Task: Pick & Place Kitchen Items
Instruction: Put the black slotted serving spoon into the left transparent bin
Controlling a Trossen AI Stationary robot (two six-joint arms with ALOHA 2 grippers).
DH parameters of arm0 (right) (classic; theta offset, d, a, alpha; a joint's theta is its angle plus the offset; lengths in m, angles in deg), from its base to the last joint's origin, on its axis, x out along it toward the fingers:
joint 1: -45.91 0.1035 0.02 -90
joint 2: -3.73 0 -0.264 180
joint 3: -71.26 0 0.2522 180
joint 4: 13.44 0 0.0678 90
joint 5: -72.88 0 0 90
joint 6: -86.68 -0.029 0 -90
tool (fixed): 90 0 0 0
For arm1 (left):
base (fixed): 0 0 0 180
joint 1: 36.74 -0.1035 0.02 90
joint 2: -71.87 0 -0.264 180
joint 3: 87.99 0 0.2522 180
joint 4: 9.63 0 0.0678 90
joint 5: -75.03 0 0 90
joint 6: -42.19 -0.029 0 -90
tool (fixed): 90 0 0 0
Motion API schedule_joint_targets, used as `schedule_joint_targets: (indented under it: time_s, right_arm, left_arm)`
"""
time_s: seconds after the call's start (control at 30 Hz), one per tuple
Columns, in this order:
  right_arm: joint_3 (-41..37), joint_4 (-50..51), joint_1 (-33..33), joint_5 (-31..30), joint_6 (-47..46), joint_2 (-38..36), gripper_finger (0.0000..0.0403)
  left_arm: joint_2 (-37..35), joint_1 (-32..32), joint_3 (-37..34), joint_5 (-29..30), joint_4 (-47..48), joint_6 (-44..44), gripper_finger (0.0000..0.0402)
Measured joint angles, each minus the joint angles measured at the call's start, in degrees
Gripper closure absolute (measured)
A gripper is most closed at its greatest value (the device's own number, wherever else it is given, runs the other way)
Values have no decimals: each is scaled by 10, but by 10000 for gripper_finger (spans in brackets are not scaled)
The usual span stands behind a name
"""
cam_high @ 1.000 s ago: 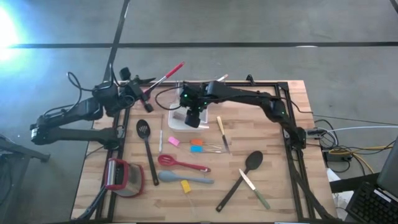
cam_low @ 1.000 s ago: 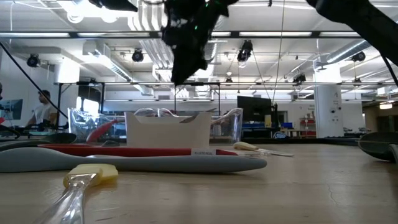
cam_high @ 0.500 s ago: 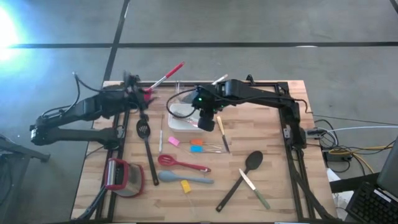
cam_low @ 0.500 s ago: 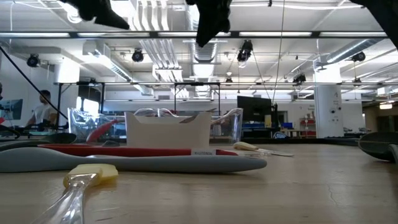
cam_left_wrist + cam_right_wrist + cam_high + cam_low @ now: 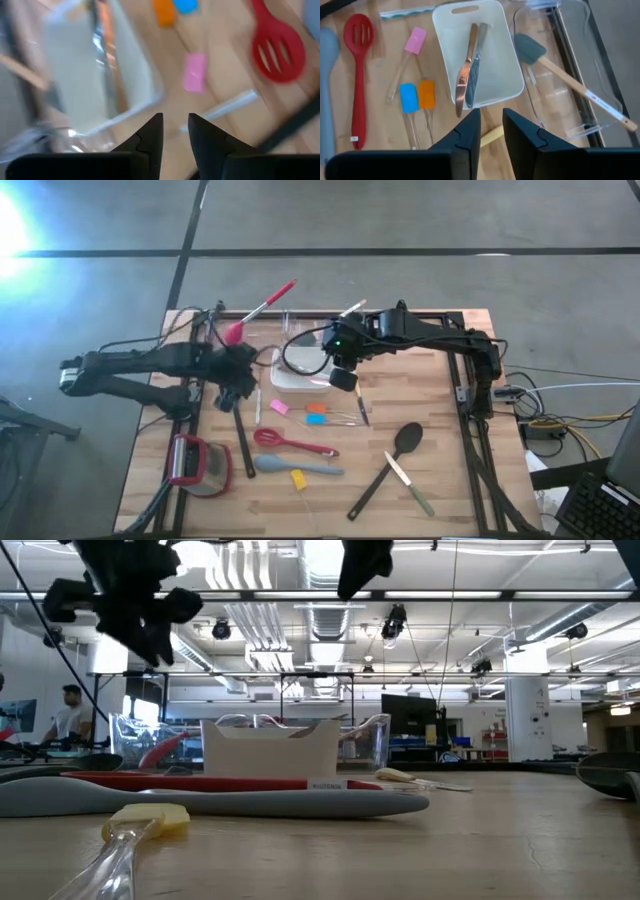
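My right pincer [image 5: 343, 377] hangs at the right end of the white dish [image 5: 506, 75], toward the bench's [image 5: 450, 480] far edge. Its two fingers [image 5: 465, 137] stand a narrow gap apart with nothing between them. In the dish lie two table knives [image 5: 470, 67] side by side, one copper-coloured, one steel, their tips reaching over the dish's rim. Beside the dish, in the clear tub [image 5: 580, 60], rests a grey spatula with a wooden handle [image 5: 555, 70].

My left pincer [image 5: 232, 392] is above the bench's left side, over the head of the black slotted turner [image 5: 240, 442], just left of the dish. Its fingers [image 5: 150, 137] are also slightly apart and hold nothing (the left wrist view is smeared, so I may be misjudging how narrow that gap is).

The other kitchen items lie loose on the bench. Near the dish sit a small pink spatula [image 5: 279, 407], then an orange one [image 5: 317, 408] and a blue one [image 5: 315, 419] close together. Toward the bench's middle lie the red slotted spoon [image 5: 290, 442] and, nearer the front edge, the grey-blue spatula [image 5: 295, 467] with a small yellow piece [image 5: 298, 479] touching it. The black spoon [image 5: 390, 465] lies aslant on the right side, a green-handled knife [image 5: 408, 483] crossing its handle. Another knife [image 5: 358, 396] lies beside my right pincer. A red-handled tool with a pink head [image 5: 258, 310] juts beyond the bench's far edge. The red-and-grey gadget [image 5: 192, 465] sits at the front left corner.
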Motion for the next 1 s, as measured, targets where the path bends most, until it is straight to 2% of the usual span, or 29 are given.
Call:
schedule_joint_targets:
  time_s: [0.33,0.63,1.0]
  right_arm:
    - [-71,-16,0,0,-17,-11,320]
    - [-106,-37,0,0,-17,-10,313]
    - [-108,-61,-1,2,-11,-11,333]
  left_arm:
    - [74,59,-1,1,104,10,305]
    - [142,108,-15,0,122,22,300]
    - [227,135,-76,26,76,18,201]
